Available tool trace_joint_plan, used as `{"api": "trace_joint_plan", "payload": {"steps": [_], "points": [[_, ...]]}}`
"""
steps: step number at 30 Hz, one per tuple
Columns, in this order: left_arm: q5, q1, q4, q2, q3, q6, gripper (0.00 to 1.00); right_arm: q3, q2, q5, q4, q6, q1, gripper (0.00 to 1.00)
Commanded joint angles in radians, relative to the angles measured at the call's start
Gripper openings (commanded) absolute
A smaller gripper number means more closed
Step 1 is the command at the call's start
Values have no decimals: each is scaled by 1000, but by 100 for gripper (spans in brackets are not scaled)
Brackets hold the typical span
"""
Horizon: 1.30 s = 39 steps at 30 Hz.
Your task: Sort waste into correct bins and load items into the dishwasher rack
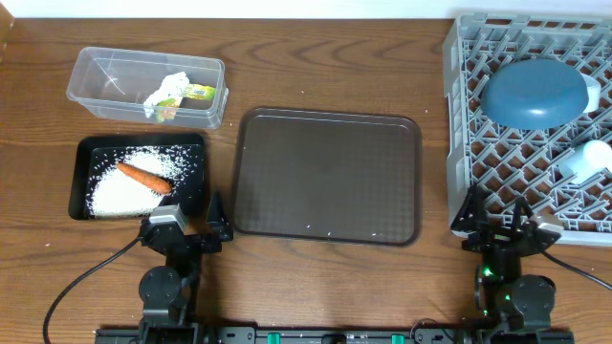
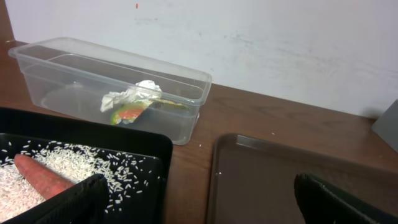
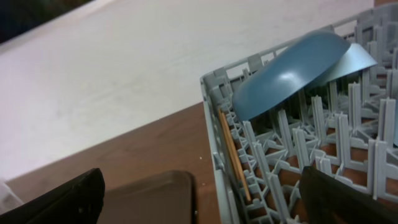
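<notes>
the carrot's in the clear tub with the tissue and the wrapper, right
Not quite. The carrot lies in the black tray, on the rice; only the tissue and the wrapper are in the clear tub. The overhead view shows it.

The left black two-finger gripper [image 1: 186, 227] is held low, just ahead of its base, with the jaws spread wide and nothing caught between them. From the left wrist camera its dark fingers [image 2: 68, 199] are seen only at the bottom corners, far apart. The right black two-finger gripper [image 1: 497, 227] is set the same way, jaws fully parted and empty, with its fingers [image 3: 56, 199] pushed out to the frame's lower edges. The left arm [image 1: 163, 287] and the right arm [image 1: 521, 291] are folded compactly, and a green light is shown on the right one.
</notes>
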Motion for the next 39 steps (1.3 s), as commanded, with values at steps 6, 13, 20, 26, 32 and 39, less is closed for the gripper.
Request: {"api": "trace_joint_plan", "payload": {"steps": [6,13,20,26,32,39], "points": [[-12,5,-37,-6,-19,21,98,-70,-10,-8,35,-254,-8,99],[-12,5,-37,-6,-19,21,98,-70,-10,-11,26,-521,-7,99],[-12,5,-37,-6,-19,21,98,-70,-10,-32,23,-460,-5,99],[-12,5,-37,-6,-19,21,98,-70,-10,-27,25,-431,-5,99],[-12,5,-37,-6,-19,21,98,-70,-10,-27,25,-431,-5,99],[-12,5,-37,-6,-19,21,98,-69,-10,-27,25,-431,-5,99]]}}
